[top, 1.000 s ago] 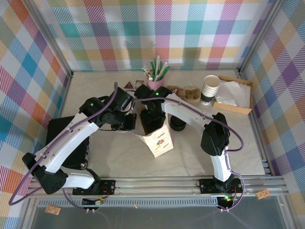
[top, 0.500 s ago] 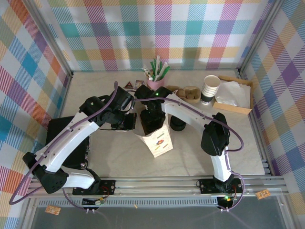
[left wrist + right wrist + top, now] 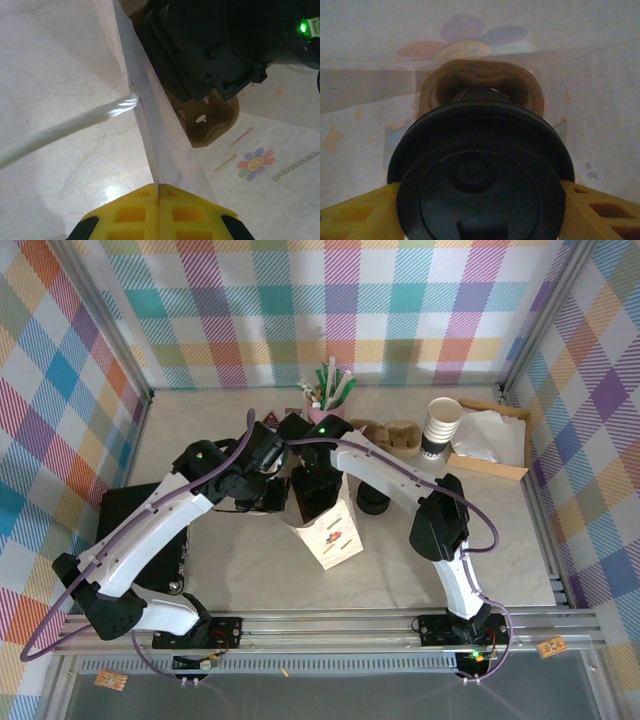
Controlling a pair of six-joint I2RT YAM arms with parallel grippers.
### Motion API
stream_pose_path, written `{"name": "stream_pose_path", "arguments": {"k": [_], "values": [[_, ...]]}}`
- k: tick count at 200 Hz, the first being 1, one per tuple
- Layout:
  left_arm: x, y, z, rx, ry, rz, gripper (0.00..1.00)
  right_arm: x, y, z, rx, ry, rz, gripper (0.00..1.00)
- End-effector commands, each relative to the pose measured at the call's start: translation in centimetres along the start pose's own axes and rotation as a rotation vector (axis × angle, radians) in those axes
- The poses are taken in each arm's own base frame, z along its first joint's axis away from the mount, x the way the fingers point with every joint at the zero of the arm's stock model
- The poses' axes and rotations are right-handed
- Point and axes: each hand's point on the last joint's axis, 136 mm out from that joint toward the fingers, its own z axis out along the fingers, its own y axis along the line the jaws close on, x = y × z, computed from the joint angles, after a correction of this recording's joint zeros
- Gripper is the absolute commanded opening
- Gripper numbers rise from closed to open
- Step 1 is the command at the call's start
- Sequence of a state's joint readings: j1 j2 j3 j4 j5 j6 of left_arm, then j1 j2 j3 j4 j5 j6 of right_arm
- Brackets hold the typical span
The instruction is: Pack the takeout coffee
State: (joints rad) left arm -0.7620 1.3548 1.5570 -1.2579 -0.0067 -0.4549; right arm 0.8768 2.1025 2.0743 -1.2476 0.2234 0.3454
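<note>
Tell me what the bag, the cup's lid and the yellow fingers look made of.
The bag: thin white paper, matte; it folds sharply and lets print show through. The lid: black plastic, likely; smooth, faint sheen, moulded rings. The fingers: yellow, matte, gridded; plastic or rubber, cannot tell which.

Walls of the paper bag point(image 3: 335, 536) crowd the lidded coffee cup point(image 3: 480, 170) held in the right hand point(image 3: 480, 212), a black lid stack point(image 3: 373, 503) stands just beside, and bare tabletop point(image 3: 255, 575) lies open nearer.

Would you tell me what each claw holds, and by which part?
Left claw pinches the paper bag by its edge; right claw grips the takeout coffee at its lid.
</note>
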Motion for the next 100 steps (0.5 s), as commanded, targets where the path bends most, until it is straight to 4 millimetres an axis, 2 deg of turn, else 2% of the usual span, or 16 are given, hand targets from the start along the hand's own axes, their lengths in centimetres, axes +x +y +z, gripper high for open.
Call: {"name": "stream_pose_path", "arguments": {"k": [1, 35, 100], "values": [[0.9, 0.5, -0.5, -0.039, 0.029, 0.024, 0.0, 1.0, -0.3, 0.1, 0.021, 0.058, 0.023, 0.34], [0.8, 0.8, -1.0, -0.056, 0.014, 0.022, 0.0, 0.9, -0.6, -0.5, 0.028, 0.049, 0.027, 0.49], [0.4, 1.2, -1.2, -0.09, 0.005, 0.027, 0.0, 0.4, -0.4, -2.1, 0.025, 0.014, 0.038, 0.65]]}}
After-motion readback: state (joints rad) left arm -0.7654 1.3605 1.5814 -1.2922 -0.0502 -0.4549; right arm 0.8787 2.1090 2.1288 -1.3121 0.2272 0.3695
